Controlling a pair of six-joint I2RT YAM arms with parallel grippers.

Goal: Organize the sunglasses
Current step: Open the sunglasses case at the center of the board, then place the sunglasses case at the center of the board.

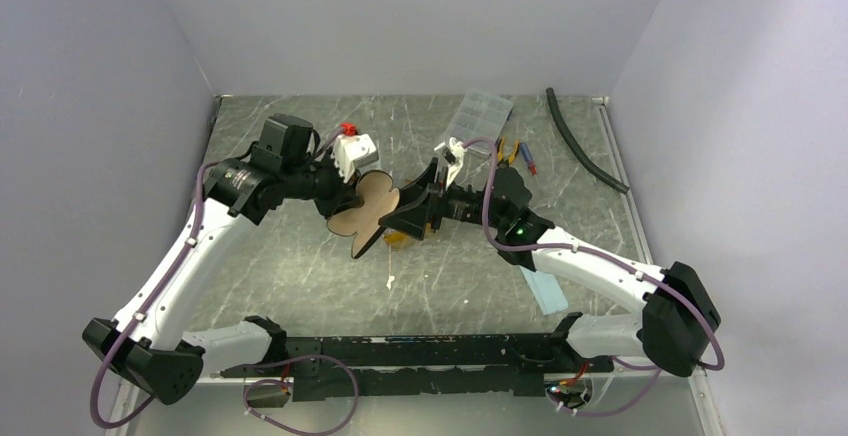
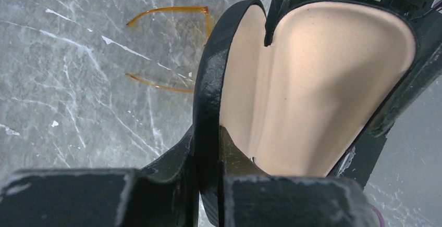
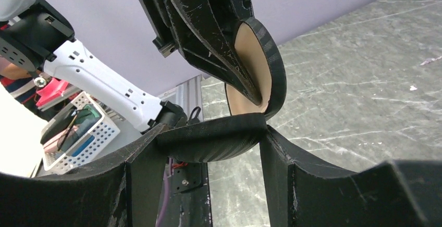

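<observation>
An open glasses case (image 1: 368,208), black outside and tan inside, hangs above the middle of the table between both arms. My left gripper (image 1: 366,184) is shut on the thin rim of one half (image 2: 208,107), one finger inside and one outside. My right gripper (image 1: 425,212) is shut across the width of the other black half (image 3: 211,138). The sunglasses lie on the table under the case. Their thin orange arms (image 2: 167,11) show in the left wrist view. In the top view only an orange bit (image 1: 401,240) shows, the rest hidden by my right gripper and the case.
A clear plastic compartment box (image 1: 485,114), orange-handled pliers (image 1: 510,151) and a black hose (image 1: 585,151) lie at the back right. A pale blue sheet (image 1: 545,291) lies by the right arm. A white basket (image 3: 78,133) stands off the table.
</observation>
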